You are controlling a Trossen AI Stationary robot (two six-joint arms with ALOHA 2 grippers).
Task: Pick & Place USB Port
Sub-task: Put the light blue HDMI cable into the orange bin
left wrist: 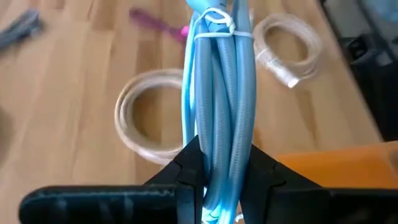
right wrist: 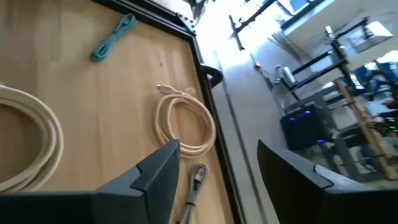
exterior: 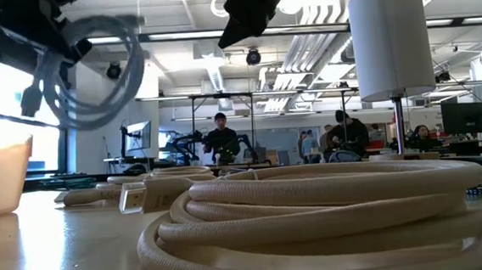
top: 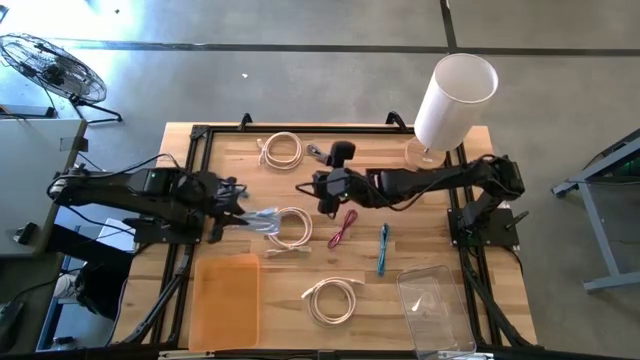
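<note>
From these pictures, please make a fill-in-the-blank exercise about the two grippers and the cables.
1. The left gripper is shut on a bundled ____ cable.
2. The right gripper holds ____.
3. The orange tray contains ____ cables.
4. The red cable lies beside the ____ gripper.

Missing words: light blue; nothing; no; right

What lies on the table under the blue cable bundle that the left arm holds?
Under the blue cable bundle, held in the left gripper, a beige cable coil lies on the wooden table; the bundle covers part of it.
</note>
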